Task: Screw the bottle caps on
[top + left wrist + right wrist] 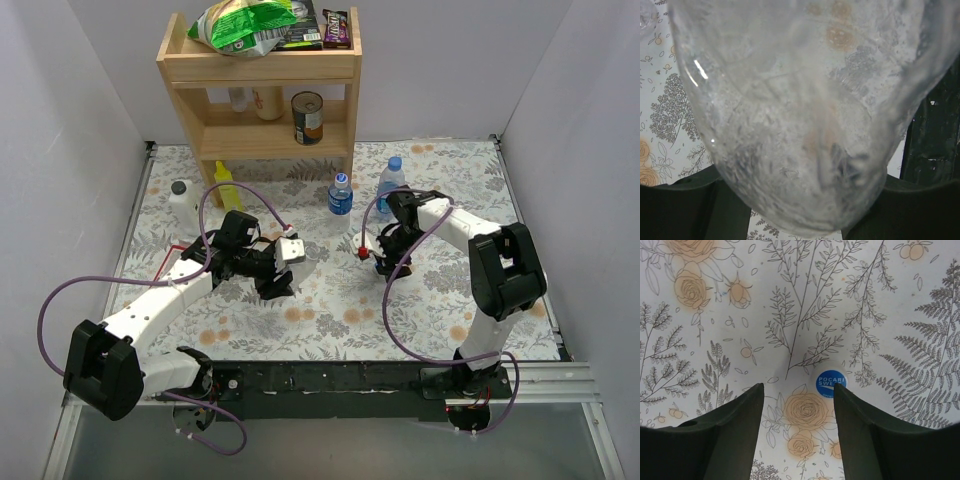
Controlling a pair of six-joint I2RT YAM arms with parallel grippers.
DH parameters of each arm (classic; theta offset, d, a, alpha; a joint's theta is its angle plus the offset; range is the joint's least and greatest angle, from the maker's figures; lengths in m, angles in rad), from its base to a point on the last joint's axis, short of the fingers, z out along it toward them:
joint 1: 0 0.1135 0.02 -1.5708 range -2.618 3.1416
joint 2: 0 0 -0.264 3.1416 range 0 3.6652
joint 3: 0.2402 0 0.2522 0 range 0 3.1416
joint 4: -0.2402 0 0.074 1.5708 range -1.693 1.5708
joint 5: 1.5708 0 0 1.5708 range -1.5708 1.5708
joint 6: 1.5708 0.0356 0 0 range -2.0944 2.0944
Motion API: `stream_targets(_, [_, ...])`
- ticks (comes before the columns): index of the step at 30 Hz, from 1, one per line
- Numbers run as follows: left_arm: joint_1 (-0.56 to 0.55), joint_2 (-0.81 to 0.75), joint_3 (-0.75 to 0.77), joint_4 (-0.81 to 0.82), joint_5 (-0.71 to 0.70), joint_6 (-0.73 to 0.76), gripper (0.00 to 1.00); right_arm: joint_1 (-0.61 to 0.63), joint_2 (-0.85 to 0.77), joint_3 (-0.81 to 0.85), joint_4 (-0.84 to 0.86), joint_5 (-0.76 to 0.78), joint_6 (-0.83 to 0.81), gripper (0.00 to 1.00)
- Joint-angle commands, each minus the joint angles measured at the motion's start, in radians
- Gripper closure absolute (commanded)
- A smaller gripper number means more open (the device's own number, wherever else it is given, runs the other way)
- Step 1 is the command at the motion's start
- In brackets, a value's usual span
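Observation:
My left gripper (278, 268) is shut on the clear unlabelled bottle (800, 100), which fills the left wrist view between the dark jaws; in the top view it shows as a pale shape (291, 249) left of the table's middle. My right gripper (392, 262) is open and points down just above the floral table. In the right wrist view a blue cap (831, 383) printed with white letters lies flat on the cloth, just beside my right fingertip (840, 390). Two labelled bottles (341, 195) (390, 184) stand upright behind the right gripper, both with blue tops.
A wooden shelf (260, 70) stands at the back with a can (308, 118) on a lower board and snack bags on top. An opaque white bottle (182, 203) and a yellow bottle (226, 186) stand at the back left. Walls enclose the table on three sides.

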Motion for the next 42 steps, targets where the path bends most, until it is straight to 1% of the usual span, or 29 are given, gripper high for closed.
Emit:
stream_targets(1, [0.014, -0.034, -0.005, 0.001, 0.002, -0.011, 1.0, 0.007, 0.04, 0.08, 0.025, -0.012, 0.049, 0.36])
stream_targets(8, [0.022, -0.034, -0.011, 0.008, 0.01, -0.017, 1.0, 0.012, 0.09, 0.127, 0.01, -0.006, 0.059, 0.39])
stream_targets(21, [0.025, -0.022, -0.01, 0.024, 0.011, -0.023, 1.0, 0.024, 0.136, 0.12, 0.027, 0.021, 0.073, 0.45])
stream_targets(28, [0.025, -0.017, -0.011, 0.028, 0.013, -0.025, 1.0, 0.033, 0.127, 0.102, 0.053, 0.025, 0.085, 0.54])
stream_targets(32, [0.025, -0.013, -0.019, 0.036, 0.017, -0.019, 1.0, 0.036, 0.086, 0.073, 0.062, 0.039, 0.083, 0.64])
stream_targets(34, [0.025, -0.011, -0.033, 0.042, 0.045, 0.006, 1.0, 0.038, 0.037, 0.084, 0.012, 0.016, 0.085, 0.68])
stream_targets(36, [0.023, -0.013, -0.048, 0.064, 0.063, 0.013, 1.0, 0.036, -0.011, 0.106, -0.042, -0.021, 0.088, 0.69])
stream_targets(37, [0.02, -0.011, -0.065, 0.065, 0.081, 0.038, 1.0, 0.038, -0.062, 0.139, -0.115, -0.072, 0.094, 0.69])
stream_targets(39, [0.0, 0.006, -0.074, 0.055, 0.08, 0.067, 1.0, 0.044, -0.116, 0.183, -0.192, -0.131, 0.102, 0.69])
stream_targets(40, [-0.004, 0.027, -0.076, 0.045, 0.085, 0.087, 1.0, 0.056, -0.167, 0.233, -0.249, -0.181, 0.108, 0.69])
stream_targets(41, [-0.007, 0.038, -0.076, 0.036, 0.092, 0.14, 1.0, 0.064, -0.19, 0.257, -0.277, -0.206, 0.123, 0.69])
stream_targets(42, [-0.012, 0.047, -0.076, 0.029, 0.098, 0.157, 1.0, 0.073, -0.212, 0.278, -0.294, -0.228, 0.131, 0.7])
